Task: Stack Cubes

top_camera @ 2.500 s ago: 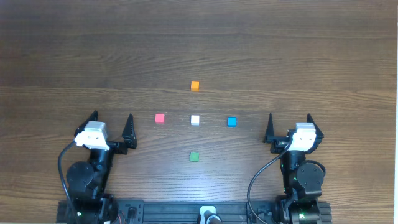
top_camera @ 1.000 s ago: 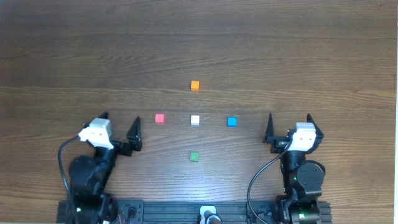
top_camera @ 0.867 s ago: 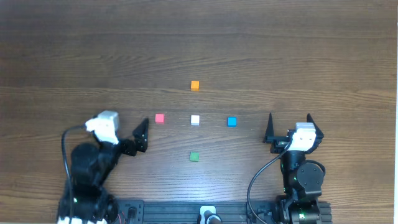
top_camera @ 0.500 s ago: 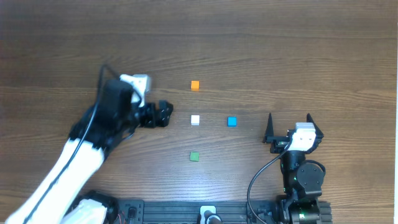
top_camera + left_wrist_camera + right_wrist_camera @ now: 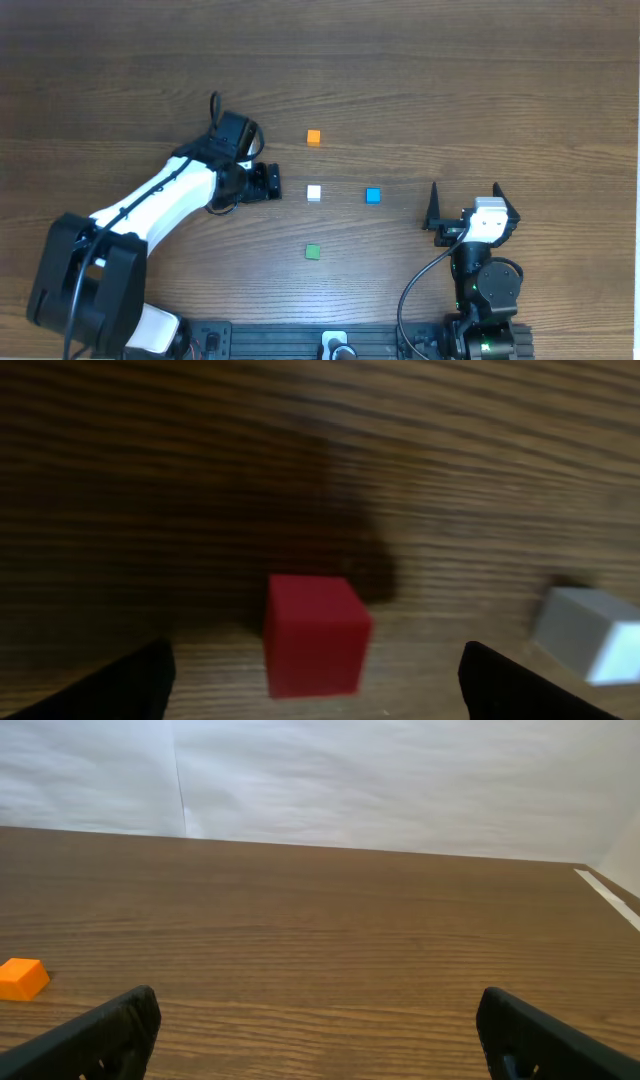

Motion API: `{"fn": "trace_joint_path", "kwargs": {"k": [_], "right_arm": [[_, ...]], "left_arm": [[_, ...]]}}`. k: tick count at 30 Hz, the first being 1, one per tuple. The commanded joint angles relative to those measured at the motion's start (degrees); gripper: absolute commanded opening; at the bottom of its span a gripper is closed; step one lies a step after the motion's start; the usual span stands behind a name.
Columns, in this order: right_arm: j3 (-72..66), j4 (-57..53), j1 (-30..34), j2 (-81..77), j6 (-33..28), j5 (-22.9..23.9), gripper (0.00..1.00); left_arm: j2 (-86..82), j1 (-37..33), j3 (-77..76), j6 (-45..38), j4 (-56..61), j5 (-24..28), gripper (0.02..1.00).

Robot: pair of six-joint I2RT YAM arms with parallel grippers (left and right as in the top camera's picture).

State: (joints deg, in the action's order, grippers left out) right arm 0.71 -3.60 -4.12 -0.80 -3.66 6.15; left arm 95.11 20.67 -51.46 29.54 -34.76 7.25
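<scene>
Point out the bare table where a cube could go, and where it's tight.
Bare: the wooden table's whole far strip beyond the small orange cube, and the stretch right of the blue cube toward the right gripper. Crowded: around the white cube, with the green cube nearer and the open left gripper astride the red cube.

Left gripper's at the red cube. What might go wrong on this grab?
1. The red cube looks slightly turned between the open fingers of the left gripper, so closing may twist it.
2. The white cube lies close by; a sideways correction might knock it.
</scene>
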Motion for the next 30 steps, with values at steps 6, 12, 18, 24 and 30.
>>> {"fn": "trace_joint_path", "kwargs": {"k": [6, 12, 18, 24, 30], "right_arm": [[-0.42, -0.04, -0.26, 0.5, -0.26, -0.31, 0.993], [-0.42, -0.04, -0.26, 0.5, -0.26, -0.31, 0.989], [-0.42, -0.04, -0.26, 0.5, -0.26, -0.28, 0.993], [-0.42, -0.04, -0.26, 0.5, -0.26, -0.28, 0.991], [-0.42, -0.04, -0.26, 0.5, -0.26, -0.31, 0.993]], "left_arm": [[1.22, 1.22, -0.74, -1.73, 0.04, -6.36, 0.836], [1.22, 4.66, -0.74, -6.84, 0.61, -9.31, 0.816], [1.22, 5.55, -0.74, -7.54, 0.46, -10.58, 0.77], [1.25, 5.55, -0.74, -8.35, 0.44, -12.11, 0.689], [1.25, 5.55, -0.74, -8.04, 1.18, -12.07, 0.627]]}}
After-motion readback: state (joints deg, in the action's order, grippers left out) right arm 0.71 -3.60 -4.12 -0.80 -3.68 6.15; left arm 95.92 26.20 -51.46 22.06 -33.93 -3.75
